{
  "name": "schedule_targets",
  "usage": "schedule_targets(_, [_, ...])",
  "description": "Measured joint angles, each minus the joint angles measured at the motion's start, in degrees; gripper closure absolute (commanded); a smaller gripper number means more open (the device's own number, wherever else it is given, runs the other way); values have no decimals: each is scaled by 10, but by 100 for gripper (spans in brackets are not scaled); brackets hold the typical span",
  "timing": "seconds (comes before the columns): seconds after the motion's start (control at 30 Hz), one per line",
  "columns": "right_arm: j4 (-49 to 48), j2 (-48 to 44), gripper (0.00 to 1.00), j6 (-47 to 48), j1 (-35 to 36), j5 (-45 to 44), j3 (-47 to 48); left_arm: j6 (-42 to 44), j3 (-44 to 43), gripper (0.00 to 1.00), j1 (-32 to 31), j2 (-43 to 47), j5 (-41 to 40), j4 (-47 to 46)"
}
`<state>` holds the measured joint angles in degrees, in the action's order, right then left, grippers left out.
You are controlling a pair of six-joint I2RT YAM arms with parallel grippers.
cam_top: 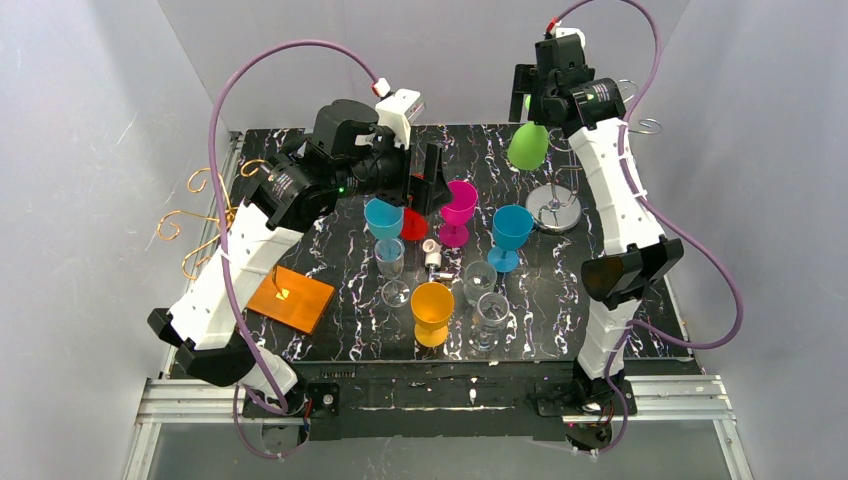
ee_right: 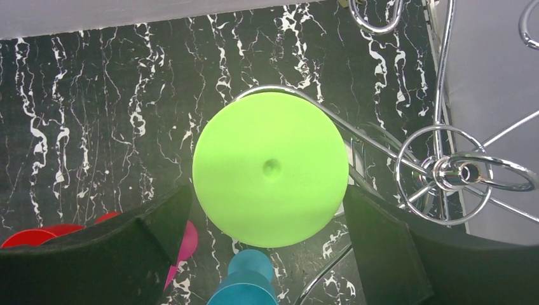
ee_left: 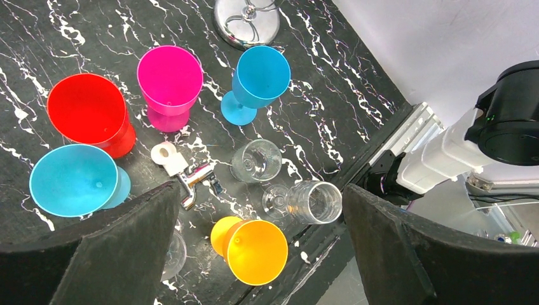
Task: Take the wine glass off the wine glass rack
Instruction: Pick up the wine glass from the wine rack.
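Top view, 9 o'clock edge of the table (cam_top: 340, 330): a copper wire stand (cam_top: 205, 215) is noted, with an orange plate (cam_top: 290, 297) at its 4 o'clock.

The left gripper (cam_top: 428, 180) is held above the table centre. In the left wrist view its jaws are spread wide and nothing is held between them.

Below it, 8 vessels are grouped:
- The left blue goblet (cam_top: 383, 218) and the red goblet (cam_top: 414, 224) are side by side.
- The magenta goblet (cam_top: 459, 208) is at the red one's 3 o'clock.
- The right blue goblet (cam_top: 511, 232) is further right.
- The orange goblet (cam_top: 432, 310) is at 6 o'clock of the group.
- 3 clear glasses (cam_top: 480, 280) are placed among them; all 3 stand upright.
- A small white and chrome part (cam_top: 433, 255) lies in the middle.

At the table's 1 o'clock, the chrome wine glass rack (cam_top: 554, 208) is seen upright. The green wine glass (cam_top: 528, 147) hangs bowl-down from 1 of its wire arms.

The right gripper (cam_top: 530, 108) is positioned directly above it. In the right wrist view the jaws are spread wide on either side of the glass's foot (ee_right: 271, 166). Contact cannot be told.
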<state>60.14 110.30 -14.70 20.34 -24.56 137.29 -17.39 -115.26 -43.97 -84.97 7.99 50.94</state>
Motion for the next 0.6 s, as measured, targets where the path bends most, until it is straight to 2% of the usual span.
schedule_targets(0.5, [-22,8,2,10,0,-26,2,0,-6,2,0,-2,2,0])
schedule_targets(0.6, [-28,8,6,12,0,-27,2,0,-7,2,2,-2,3,0])
